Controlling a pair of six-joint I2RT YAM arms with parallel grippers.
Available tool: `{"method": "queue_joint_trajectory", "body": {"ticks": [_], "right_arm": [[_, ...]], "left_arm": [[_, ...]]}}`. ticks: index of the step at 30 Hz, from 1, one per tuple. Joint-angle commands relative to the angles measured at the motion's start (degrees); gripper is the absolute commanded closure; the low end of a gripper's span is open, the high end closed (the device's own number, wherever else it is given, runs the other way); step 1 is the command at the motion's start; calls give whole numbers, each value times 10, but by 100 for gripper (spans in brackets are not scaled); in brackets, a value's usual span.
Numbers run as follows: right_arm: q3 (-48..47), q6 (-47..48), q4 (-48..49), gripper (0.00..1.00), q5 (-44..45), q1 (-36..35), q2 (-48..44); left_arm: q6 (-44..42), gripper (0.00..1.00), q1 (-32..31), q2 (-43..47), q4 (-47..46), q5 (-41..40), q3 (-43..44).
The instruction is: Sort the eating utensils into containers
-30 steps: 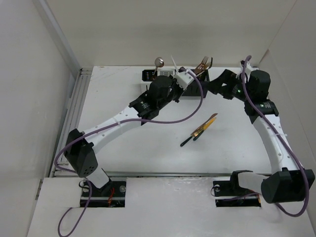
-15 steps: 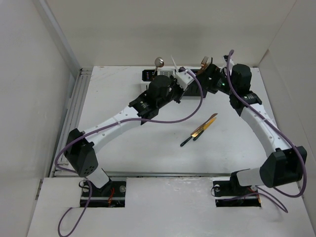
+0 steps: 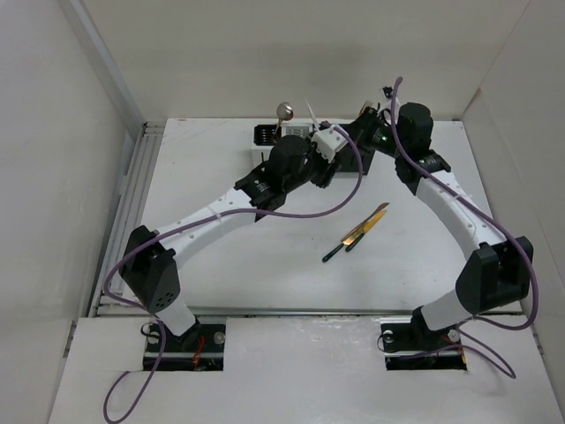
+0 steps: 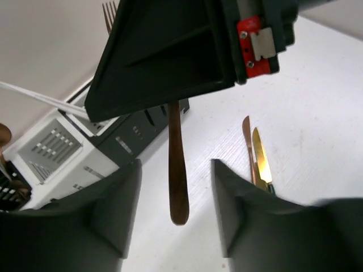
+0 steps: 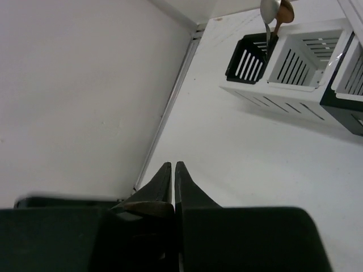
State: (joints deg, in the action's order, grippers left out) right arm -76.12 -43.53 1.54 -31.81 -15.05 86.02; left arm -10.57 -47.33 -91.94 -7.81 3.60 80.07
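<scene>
Plainly, the right tool [image 5: 172, 165] has its two fingers pressed together, and in the left wrist view a copper-handled utensil [image 4: 176, 170] hangs from beneath it. The rounded end points down over the worktop [image 3: 265, 274] without touching it, and the head is hidden behind the tool's black body. That handle hangs just in front of the row of containers [image 5: 283, 96], close to one of its black compartments. The left tool [image 4: 176, 238] stands partly open and grips nothing. Its two dark fingers [image 4: 113, 209] sit on either side of the hanging handle as the wrist camera sees it, and neither touches it. From above, both tools crowd the right half of the row, the right one nearest its far right end. A silver spoon and a copper spoon [image 5: 266, 11] stand upright together in the black compartment at the left end of the row. A thin white chopstick [image 3: 312, 110] rises at a slant from the middle of it. Copper forks [image 3: 364, 110] stick up at the right end, though the right tool hides which compartment holds them. Three knives [image 3: 357, 231], one all copper and two gold with dark handles, lie side by side and nearly touching on the worktop. They are well in front of the row, on the side toward the arm bases, and apart from both tools.
</scene>
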Motion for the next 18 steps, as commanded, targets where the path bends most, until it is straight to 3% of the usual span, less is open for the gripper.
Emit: {"method": "queue_joint_trajectory", "body": {"ticks": [1,2,3,4,9,18], "right_arm": [[-22,18,22,100,11,3,9],[-22,28,22,100,19,9,9],[-27,37,22,100,33,14,9],[-39,49,11,100,46,25,9],[-115,144,-54,100,126,67,62],[-269,205,-72,100,220,111,153]], "left_arm": [[15,45,11,0,-14,-13,24],[15,17,11,-7,2,-13,25],[15,5,17,-7,9,-19,30],[20,0,17,-7,15,-19,30],[33,0,46,-12,46,-39,30],[33,0,92,-18,70,-61,11]]}}
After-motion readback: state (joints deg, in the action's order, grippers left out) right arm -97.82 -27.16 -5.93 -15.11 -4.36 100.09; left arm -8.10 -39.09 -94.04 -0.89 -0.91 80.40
